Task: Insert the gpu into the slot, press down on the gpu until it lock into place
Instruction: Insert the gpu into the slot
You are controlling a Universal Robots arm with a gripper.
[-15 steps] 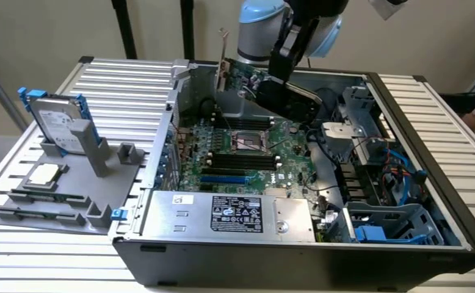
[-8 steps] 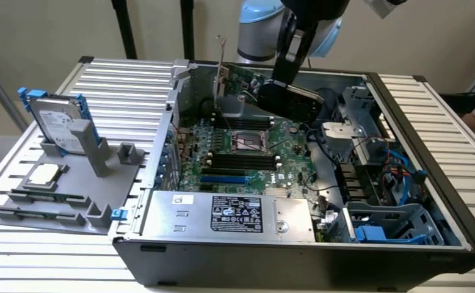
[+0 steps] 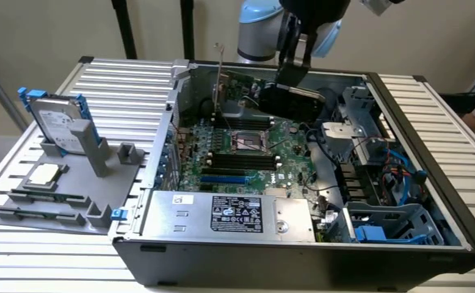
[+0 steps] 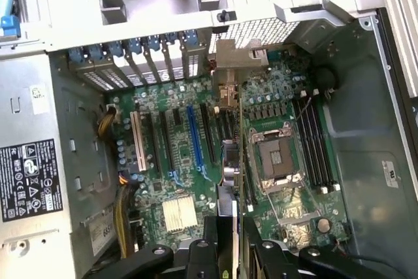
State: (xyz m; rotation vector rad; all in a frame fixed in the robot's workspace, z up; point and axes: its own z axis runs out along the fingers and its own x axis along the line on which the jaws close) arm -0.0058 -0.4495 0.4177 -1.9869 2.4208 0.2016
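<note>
**A:** What are the jaws doing?

**B:** They are clamping the gpu (image 3: 290, 102) by its top edge. They are standing partly open, and the card is filling the gap between them. It is hanging clear of the board (image 3: 290, 143), in the upper middle of the exterior view.

**A:** Where is the slot sitting?

**B:** The slot (image 3: 222, 179) is lying lower in that frame, close to the power supply (image 3: 221, 213). The socket (image 3: 248, 141) and some black slots (image 3: 242, 161) are lying between it and the card, so the two are well apart there.

**A:** Is the wrist view telling the same story?

**B:** There the gpu (image 4: 228, 161) is showing edge-on, running parallel to the blue slot (image 4: 194, 135). It is sitting to the side of the slot, between it and the socket (image 4: 277, 158). It is not seated in the slot yet. A white slot (image 4: 136, 138) is lying beyond the blue one, toward the power supply (image 4: 29, 161).

**A:** And what is lying further out?

**B:** The case (image 3: 303, 268) is lying open on the counter (image 3: 42, 268). At the exterior view's left, a hard drive (image 3: 54, 119) is standing upright on a grey stand (image 3: 99, 183). The arm (image 3: 262, 30) is reaching down from the top middle of that frame.
</note>
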